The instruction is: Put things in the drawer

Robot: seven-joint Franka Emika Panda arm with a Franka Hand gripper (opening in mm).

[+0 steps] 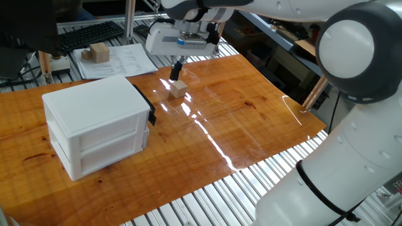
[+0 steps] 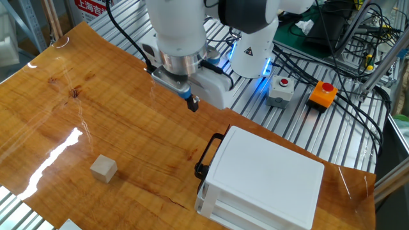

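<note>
The small pale beige block (image 1: 179, 88) lies on the wooden table (image 1: 239, 119); it also shows in the other fixed view (image 2: 103, 169), near the front left. The white cabinet (image 1: 97, 122) stands with its upper drawer (image 2: 211, 167) closed, black handle (image 1: 145, 105) facing the block; the handle shows too in the other view (image 2: 207, 153). My gripper (image 1: 176, 69) hangs above the table, its fingers together and empty, between the block and the cabinet's handle side. In the other fixed view the gripper (image 2: 192, 103) is above and behind the handle, well apart from the block.
A larger tan wooden block (image 1: 98, 52) sits on papers behind the table beside a keyboard (image 1: 88, 34). A grey button box (image 2: 280, 89) and an orange box with a red button (image 2: 323, 94) lie on the metal frame behind the cabinet. The arm's base (image 2: 252, 45) stands there too.
</note>
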